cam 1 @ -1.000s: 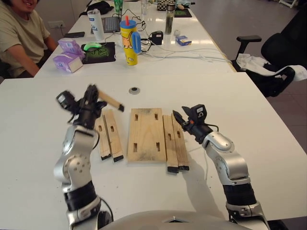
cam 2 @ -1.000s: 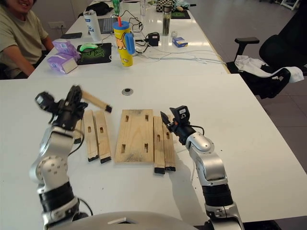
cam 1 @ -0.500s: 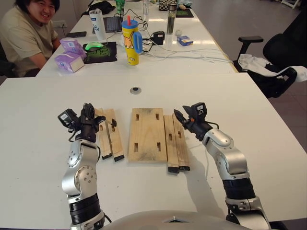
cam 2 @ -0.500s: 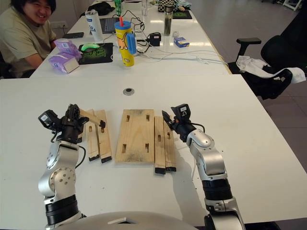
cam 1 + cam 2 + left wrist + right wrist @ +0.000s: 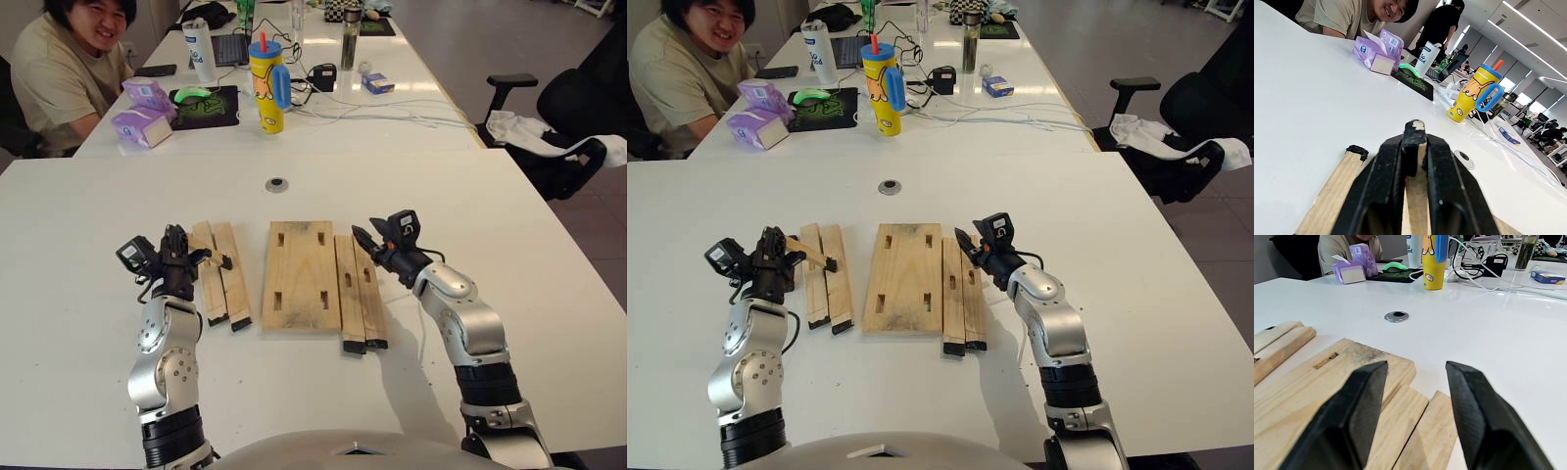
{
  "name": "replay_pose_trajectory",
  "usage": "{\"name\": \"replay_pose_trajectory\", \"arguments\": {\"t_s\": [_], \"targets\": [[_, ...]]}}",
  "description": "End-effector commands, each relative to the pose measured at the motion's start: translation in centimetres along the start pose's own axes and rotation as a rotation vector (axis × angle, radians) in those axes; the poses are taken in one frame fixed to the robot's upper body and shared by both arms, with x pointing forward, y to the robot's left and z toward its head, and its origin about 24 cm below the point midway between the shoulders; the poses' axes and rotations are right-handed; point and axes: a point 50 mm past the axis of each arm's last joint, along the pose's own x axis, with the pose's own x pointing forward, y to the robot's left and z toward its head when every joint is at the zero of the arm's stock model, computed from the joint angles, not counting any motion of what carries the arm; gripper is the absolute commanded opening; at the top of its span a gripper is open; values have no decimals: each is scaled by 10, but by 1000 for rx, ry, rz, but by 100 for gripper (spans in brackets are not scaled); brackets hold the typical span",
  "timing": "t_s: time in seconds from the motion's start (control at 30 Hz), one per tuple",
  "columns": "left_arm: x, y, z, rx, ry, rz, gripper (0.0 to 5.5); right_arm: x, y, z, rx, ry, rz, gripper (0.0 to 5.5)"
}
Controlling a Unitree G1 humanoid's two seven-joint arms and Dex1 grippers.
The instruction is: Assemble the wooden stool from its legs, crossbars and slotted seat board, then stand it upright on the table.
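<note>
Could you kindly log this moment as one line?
left end effector: shut on crossbar; right end effector: open by right legs; seat board: flat

Slotted seat board (image 5: 299,276) flat — leg pairs (image 5: 223,272) flanking, short crossbar (image 5: 815,257) over left pair.

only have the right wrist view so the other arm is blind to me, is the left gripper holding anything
Observer: Yes, the left gripper is shut on a dark-tipped crossbar.
Operator: where is that crossbar
Observer: Over the far part of the two leg boards left of the slotted seat board; contact unclear.
Operator: how many slots in the seat
Observer: Four, one near each corner.
</note>
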Motion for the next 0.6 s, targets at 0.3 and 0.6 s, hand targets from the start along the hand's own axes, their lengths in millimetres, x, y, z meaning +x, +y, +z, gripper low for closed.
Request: {"name": "replay_pose_trajectory", "arguments": {"t_s": [0.3,0.6], "targets": [[5,9,-32,271,222,91,43,4,9,8,-11,-10,18,220],[-14,25,-63,583,351,-103,43,-1,15,2,-96,20,18,220]]}}
